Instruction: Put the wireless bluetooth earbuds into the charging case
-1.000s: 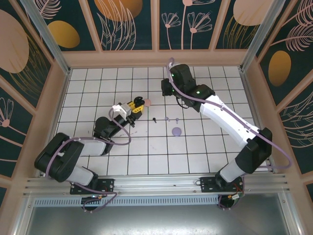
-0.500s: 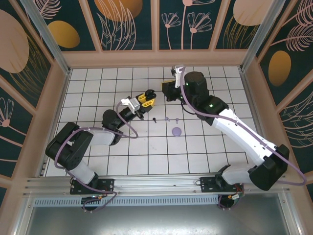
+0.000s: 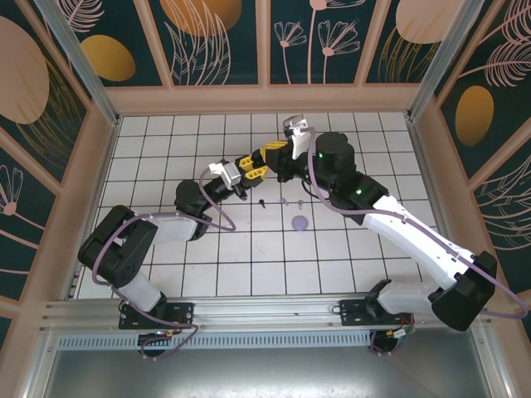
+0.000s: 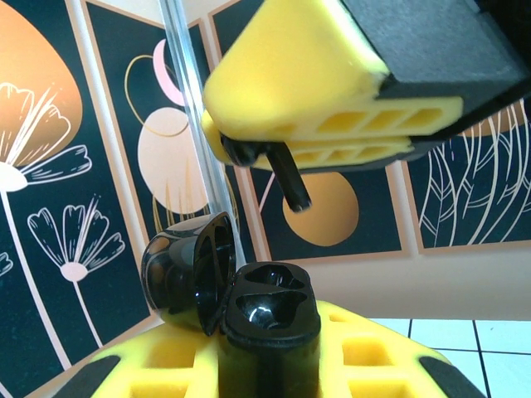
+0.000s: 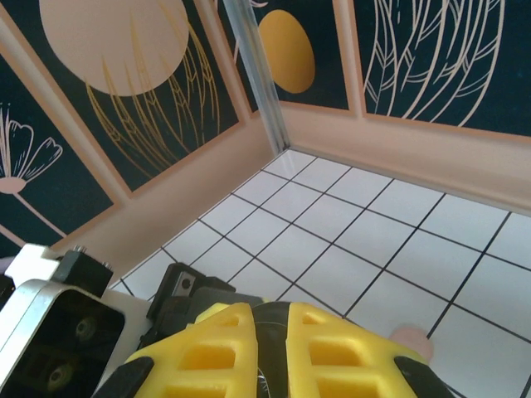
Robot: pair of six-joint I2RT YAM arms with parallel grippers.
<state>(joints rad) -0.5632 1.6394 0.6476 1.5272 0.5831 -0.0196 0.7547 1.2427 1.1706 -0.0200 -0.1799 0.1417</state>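
Note:
The black charging case stands with its lid swung open to the left, and both sockets are empty. My left gripper is shut on its body, raised above the table. Just above the case hangs a black earbud, stem down, with my right gripper shut on it. In the top view the right gripper meets the left one tip to tip. On the tiles lie another black earbud and two lavender earbuds.
A round lavender case lies on the tiles below the loose earbuds. A pink rounded thing shows on the floor beside my right fingers. Wooden walls close the grid table on three sides.
The left gripper has carried the case up and to the right. The right gripper has swung left and turned to meet it above the table.

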